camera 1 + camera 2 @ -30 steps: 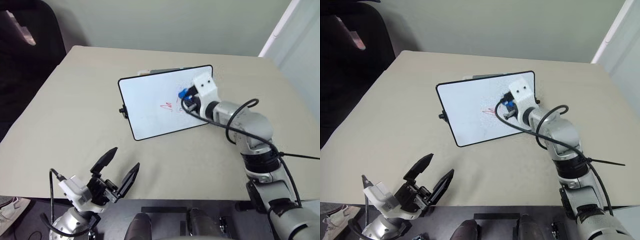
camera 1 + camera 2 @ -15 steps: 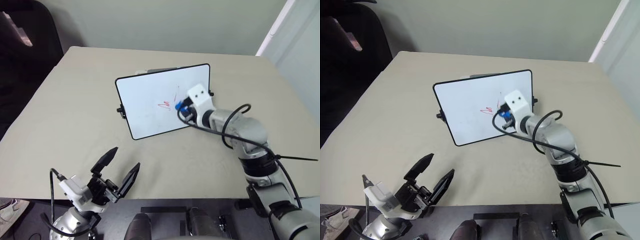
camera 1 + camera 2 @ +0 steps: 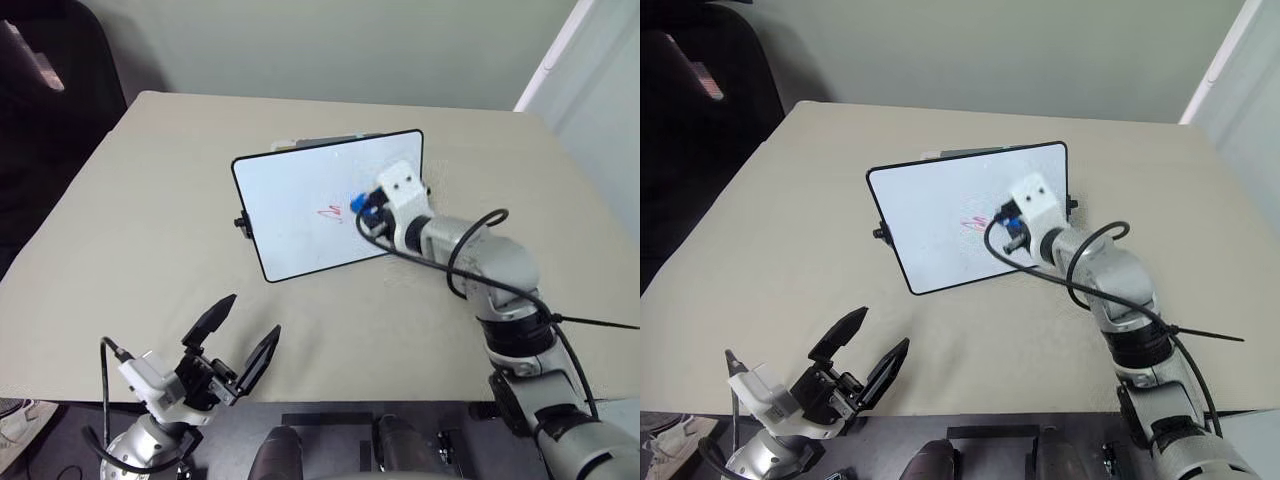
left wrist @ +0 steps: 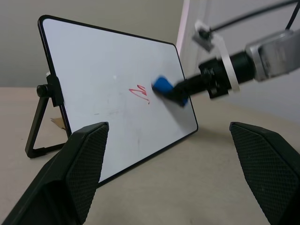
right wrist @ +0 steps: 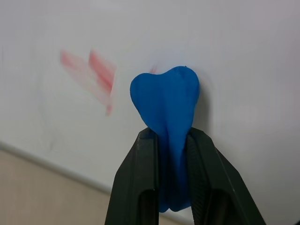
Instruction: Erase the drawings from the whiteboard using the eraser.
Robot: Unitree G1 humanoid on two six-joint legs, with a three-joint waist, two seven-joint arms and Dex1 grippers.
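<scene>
The whiteboard [image 3: 285,215] stands propped on the table, tilted back. On it is a small red scribble, the drawings [image 3: 329,212], also seen as red strokes [image 5: 91,77] in the right wrist view. My right gripper [image 3: 364,208] is shut on the blue eraser [image 3: 357,204], whose tip [image 5: 166,98] rests against the board just right of the scribble. My left gripper [image 3: 250,315] hangs open near the table's front edge, well short of the board, with nothing between its fingers.
The board leans on a black stand with a side knob [image 3: 242,224]. A black cable [image 3: 470,255] loops from my right wrist over the table. A dark chair [image 3: 50,90] stands at the far left beyond the table edge.
My right gripper has slid the eraser down and left across the board toward the scribble. A thin red stroke that showed beside the eraser half a second ago is mostly gone. The left arm is still.
</scene>
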